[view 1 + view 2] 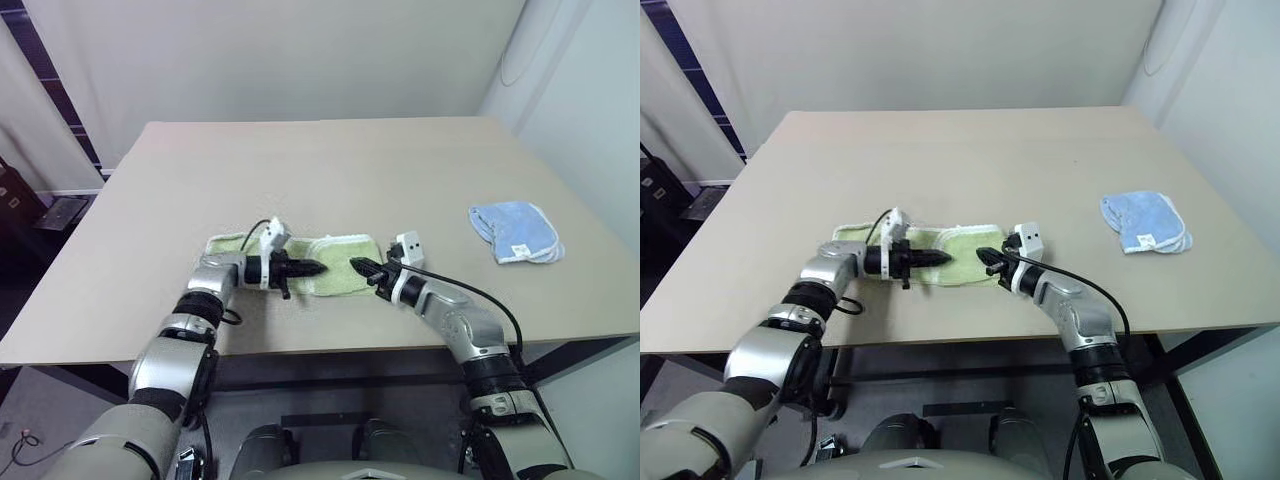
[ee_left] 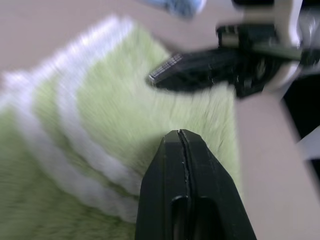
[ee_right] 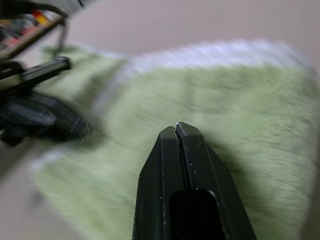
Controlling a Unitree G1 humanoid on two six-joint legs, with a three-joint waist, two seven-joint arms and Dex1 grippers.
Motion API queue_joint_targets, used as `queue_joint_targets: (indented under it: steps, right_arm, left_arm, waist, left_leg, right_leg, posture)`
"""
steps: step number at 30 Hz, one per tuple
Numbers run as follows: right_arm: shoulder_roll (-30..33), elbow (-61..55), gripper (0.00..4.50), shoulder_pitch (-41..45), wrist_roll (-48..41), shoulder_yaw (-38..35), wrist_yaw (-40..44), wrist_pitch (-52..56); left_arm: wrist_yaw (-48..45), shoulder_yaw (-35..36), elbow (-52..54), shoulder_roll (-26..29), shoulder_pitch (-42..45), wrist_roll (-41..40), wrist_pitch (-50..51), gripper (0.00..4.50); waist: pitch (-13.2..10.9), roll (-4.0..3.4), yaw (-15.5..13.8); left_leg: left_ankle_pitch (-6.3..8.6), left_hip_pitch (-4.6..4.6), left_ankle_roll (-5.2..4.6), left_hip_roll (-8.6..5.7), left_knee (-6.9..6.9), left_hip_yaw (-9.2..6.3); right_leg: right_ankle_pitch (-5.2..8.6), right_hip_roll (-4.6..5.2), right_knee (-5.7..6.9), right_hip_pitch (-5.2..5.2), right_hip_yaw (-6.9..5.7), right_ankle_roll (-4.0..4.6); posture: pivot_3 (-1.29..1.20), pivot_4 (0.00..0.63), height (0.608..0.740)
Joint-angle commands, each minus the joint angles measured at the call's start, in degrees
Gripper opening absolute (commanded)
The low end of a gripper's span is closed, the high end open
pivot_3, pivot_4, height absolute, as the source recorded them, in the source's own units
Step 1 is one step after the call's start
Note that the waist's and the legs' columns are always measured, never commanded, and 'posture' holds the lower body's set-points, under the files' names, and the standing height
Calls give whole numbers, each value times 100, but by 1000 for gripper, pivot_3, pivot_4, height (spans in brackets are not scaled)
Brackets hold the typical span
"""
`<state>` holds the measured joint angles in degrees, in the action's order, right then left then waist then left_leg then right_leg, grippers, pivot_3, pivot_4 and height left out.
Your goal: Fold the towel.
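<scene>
The towel (image 1: 335, 268) is lying near the front edge of the tabletop (image 1: 330, 170), a light-green terry cloth with white edging, already doubled over itself so that white stripes are showing across its pile in the left wrist view. The left hand (image 1: 312, 268) is pointing toward the robot's right over the towel's middle, with its two black fingers pressed together at the tips and nothing showing between them. The right hand (image 1: 358, 265) is pointing toward the robot's left over the towel's right end, its fingers likewise pressed together and gripping nothing visible. The two hands are facing each other tip to tip, close but apart, with green cloth lying under and between them; whether either is touching the pile cannot be told. A smaller light-blue cloth (image 1: 515, 232) is resting well apart on the right side of the tabletop.
</scene>
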<state>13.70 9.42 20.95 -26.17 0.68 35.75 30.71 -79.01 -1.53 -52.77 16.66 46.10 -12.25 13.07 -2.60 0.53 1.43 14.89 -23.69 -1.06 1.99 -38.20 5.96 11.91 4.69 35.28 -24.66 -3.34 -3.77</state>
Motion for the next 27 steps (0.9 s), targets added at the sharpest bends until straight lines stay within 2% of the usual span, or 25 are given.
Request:
queue_joint_targets:
  steps: [1,6,10,18,27]
  right_arm:
    - [112,-1106,0,-54,-488,-182,79,478]
    - [-47,-1581,0,2,-1007,-380,-313,1278]
    - [-204,-1436,0,160,-1089,-438,-603,1600]
    - [-477,-1151,0,415,-1177,-542,-864,1825]
    - [-617,-968,0,504,-1333,-767,-1110,2140]
  left_arm:
    - [-569,250,1324,759,-180,-627,1390,1198]
    - [-203,830,2154,2016,-744,-1139,3087,2989]
    - [80,1173,2647,2590,-1344,-1565,4182,4428]
    - [750,1236,2573,3081,-1722,-1749,5468,4471]
    - [1462,1246,1279,3055,-1292,-1734,6435,4471]
  waist:
    - [-1,-1,71]
    - [-1,-2,154]
    - [-3,-5,147]
    - [-3,-4,96]
    - [-3,-4,115]
  left_leg:
    - [0,0,0,0,2,-1]
    - [0,18,1,4,4,-3]
    - [-1,23,8,5,4,-4]
    - [9,20,28,-10,8,-1]
    - [7,17,32,-8,23,1]
  right_leg:
    - [0,-1,1,0,0,0]
    - [9,-1,6,12,1,14]
    - [12,3,10,13,1,19]
    - [12,34,-10,-1,-5,21]
    - [11,32,0,0,-1,20]
  posture:
    - [0,0,740]
    - [0,0,740]
    - [0,0,740]
    - [0,0,740]
    - [0,0,740]
